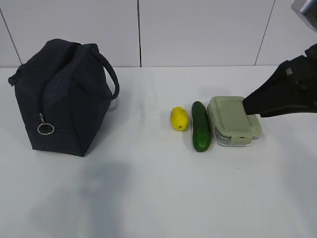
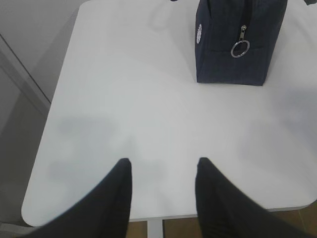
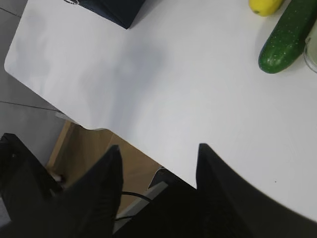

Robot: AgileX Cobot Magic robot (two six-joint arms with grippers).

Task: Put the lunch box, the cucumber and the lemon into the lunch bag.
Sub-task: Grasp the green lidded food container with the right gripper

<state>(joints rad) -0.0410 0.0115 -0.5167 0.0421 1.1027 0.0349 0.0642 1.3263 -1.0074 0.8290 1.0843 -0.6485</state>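
The dark navy lunch bag (image 1: 62,96) stands upright at the left of the white table, its silver ring pull (image 1: 45,128) hanging low on its near end. The yellow lemon (image 1: 179,118), the dark green cucumber (image 1: 200,126) and the lunch box (image 1: 233,121) with its sage-green lid lie side by side right of centre. My right gripper (image 1: 246,105) hovers high above the table's near side; in the right wrist view it (image 3: 157,148) is open and empty, away from the cucumber (image 3: 286,37) and lemon (image 3: 265,6). My left gripper (image 2: 163,163) is open and empty, well short of the bag (image 2: 237,39).
The table's near edge and rounded corner (image 3: 15,64) lie under the right gripper, with floor and a dark stand below. The left wrist view shows the table's left edge (image 2: 54,99) and bare white tabletop (image 2: 148,99) between gripper and bag.
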